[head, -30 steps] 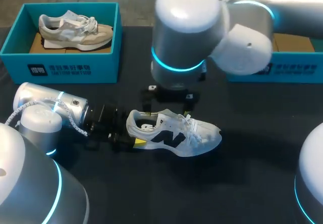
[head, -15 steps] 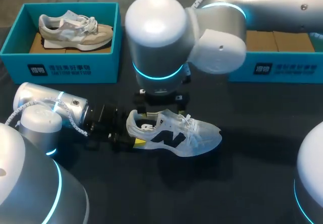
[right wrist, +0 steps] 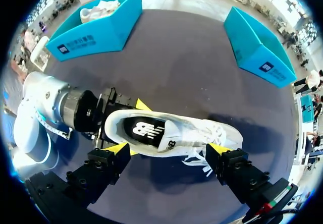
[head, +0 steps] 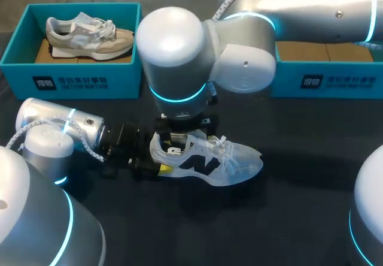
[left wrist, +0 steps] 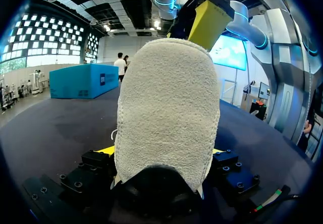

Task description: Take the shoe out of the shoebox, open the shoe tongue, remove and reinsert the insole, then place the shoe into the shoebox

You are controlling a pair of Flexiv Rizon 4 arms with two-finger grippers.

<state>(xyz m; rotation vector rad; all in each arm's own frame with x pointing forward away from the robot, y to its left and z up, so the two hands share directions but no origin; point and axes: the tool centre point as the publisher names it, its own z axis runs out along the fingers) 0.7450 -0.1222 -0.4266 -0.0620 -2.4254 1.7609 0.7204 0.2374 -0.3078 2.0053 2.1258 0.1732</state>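
A white shoe (head: 209, 158) with a black logo stands upright on the dark table, toe to the right. My left gripper (head: 157, 160) lies low at its heel, shut on the heel from both sides; the heel (left wrist: 166, 108) fills the left wrist view between the fingers. My right gripper (right wrist: 168, 147) hangs open just above the shoe (right wrist: 171, 133), one finger by the heel, the other by the laces, with nothing held. The black insole (right wrist: 144, 130) shows inside the shoe's opening. In the head view my right gripper's fingers show below the wrist.
A teal shoebox (head: 72, 80) at the back left holds a beige shoe (head: 90, 35). A second teal shoebox (head: 335, 80) stands at the back right, partly behind my right arm. Bare table lies in front of and to the right of the white shoe.
My right arm has swung left and now sits over the shoe's heel opening. The left gripper and the shoe have not moved.
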